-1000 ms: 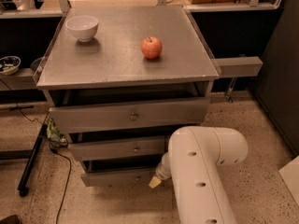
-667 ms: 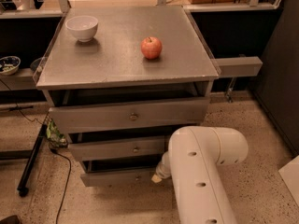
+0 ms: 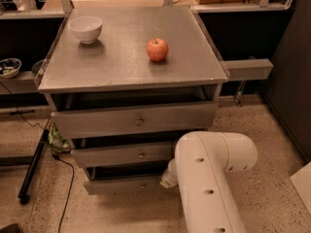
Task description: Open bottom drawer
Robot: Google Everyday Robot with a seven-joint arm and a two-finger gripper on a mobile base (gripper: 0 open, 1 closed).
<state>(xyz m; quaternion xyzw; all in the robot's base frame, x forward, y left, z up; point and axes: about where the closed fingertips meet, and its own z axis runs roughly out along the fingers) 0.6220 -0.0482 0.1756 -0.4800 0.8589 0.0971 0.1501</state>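
Bottom drawer (image 3: 121, 185): lowest of three, not yet drawn

Location: lowest front under the desk (image 3: 121, 67), just above the floor. My jaws: at its right end, largely hidden behind my arm (image 3: 209, 178); open or closed, I cannot tell. Handling: centre on the small knob (image 3: 144, 184), pull straight and level. Count: drawers, three; white bowl (image 3: 85, 28), one; apple (image 3: 157, 49), one.

White holed arm (image 3: 210, 178), pale tool (image 3: 168, 177) at tip

We see a grey cabinet (image 3: 121, 64), its bottom drawer (image 3: 124, 185) equally grey, 1 red apple (image 3: 157, 49), 1 white bowl (image 3: 85, 28), a speckled beige floor (image 3: 274, 144), and the cream-white gripper (image 3: 168, 178) at lower centre.
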